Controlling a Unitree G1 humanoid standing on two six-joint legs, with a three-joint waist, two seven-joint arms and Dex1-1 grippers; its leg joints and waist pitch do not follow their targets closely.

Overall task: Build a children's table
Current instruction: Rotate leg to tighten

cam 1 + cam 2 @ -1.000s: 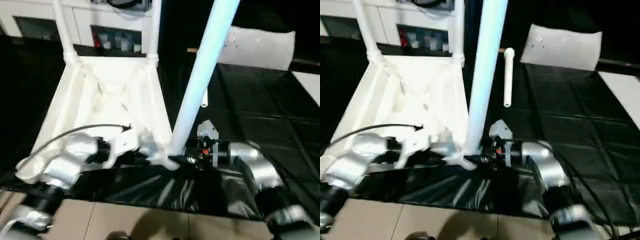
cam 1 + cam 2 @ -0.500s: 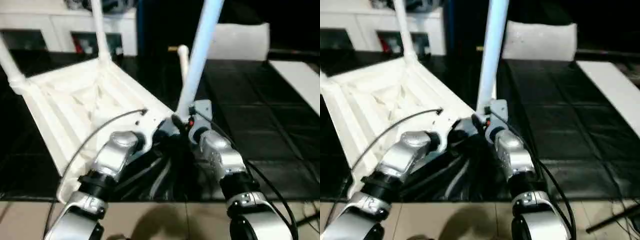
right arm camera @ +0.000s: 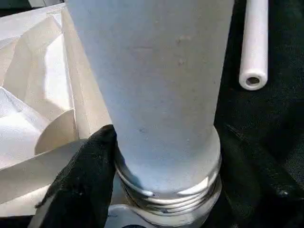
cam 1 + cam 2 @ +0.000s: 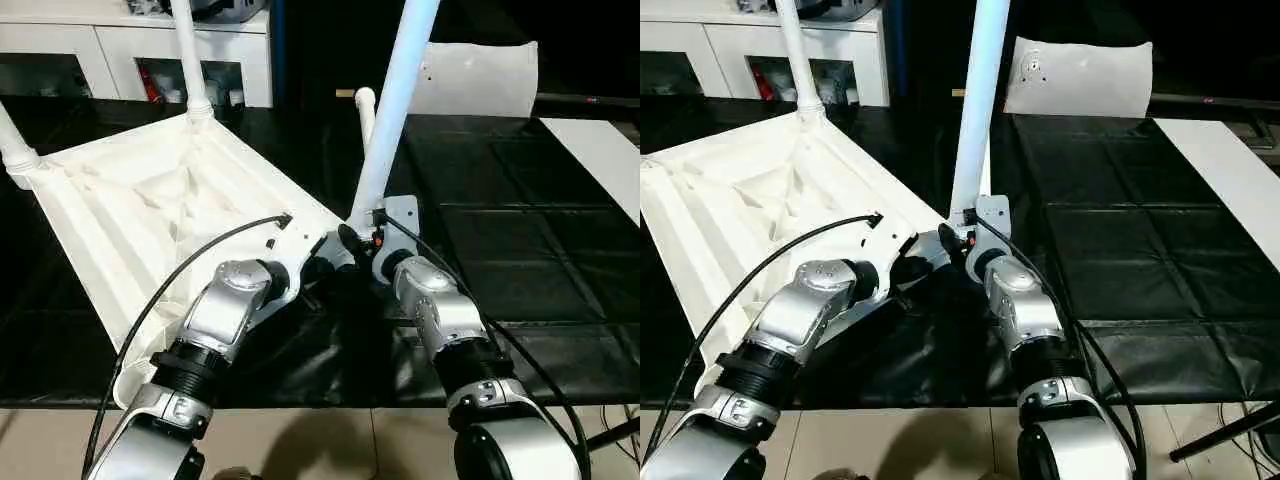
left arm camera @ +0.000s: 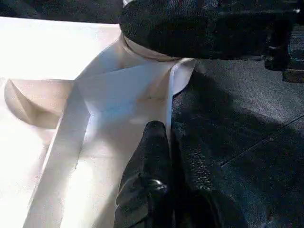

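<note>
The tabletop (image 4: 150, 210) lay underside up on the black surface (image 4: 520, 200), two legs standing at its far corners, around eleven o'clock. At its near corner a third leg (image 4: 390, 130) stood in its socket (image 3: 166, 190), threads showing, so likely not yet fully seated. The right gripper (image 3: 161, 156) clasped that leg at its base; the left gripper (image 5: 164, 156), jaws clenched together, gripped the tabletop's rim. A crooked turn might cross the threads or tip the tabletop. A fourth leg (image 3: 254, 42) lay loose beyond, at one o'clock. The legs' tops were cut off, and the socket's inside was hidden.
</note>
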